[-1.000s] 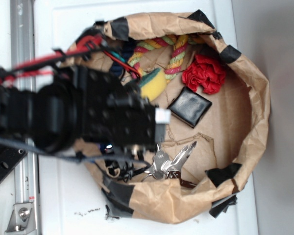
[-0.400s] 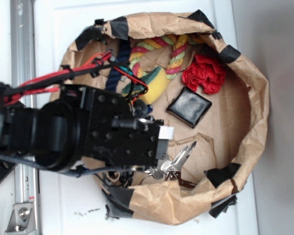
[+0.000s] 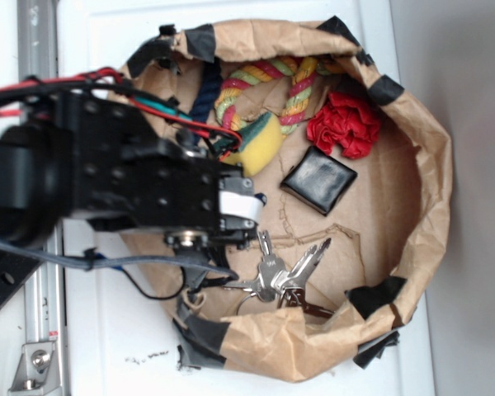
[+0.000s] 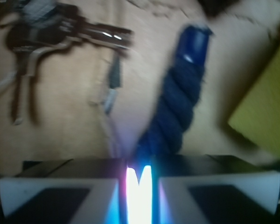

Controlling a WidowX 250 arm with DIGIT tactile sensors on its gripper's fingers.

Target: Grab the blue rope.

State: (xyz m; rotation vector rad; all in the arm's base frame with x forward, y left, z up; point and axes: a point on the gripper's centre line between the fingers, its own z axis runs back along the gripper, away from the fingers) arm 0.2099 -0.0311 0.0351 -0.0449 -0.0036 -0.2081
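Observation:
The blue rope (image 4: 175, 112) is thick, dark navy and twisted. In the wrist view it runs out from beneath my fingers, its taped end pointing away over the brown paper. In the exterior view a stretch of the blue rope (image 3: 205, 92) shows at the back of the bag and passes under the arm. My gripper (image 3: 246, 206) sits low inside the bag near its left side. The jaws of the gripper (image 4: 139, 182) are nearly together, above the rope.
A crumpled brown paper bag (image 3: 433, 165) with black tape rings everything. Inside lie a yellow sponge (image 3: 260, 142), a multicoloured rope (image 3: 264, 78), a red cloth (image 3: 346, 124), a black square pad (image 3: 319, 181) and a bunch of keys (image 3: 276, 276).
The arm swung toward the keys, then drew back left, uncovering more of the keys. More of the blue rope shows at the back of the bag.

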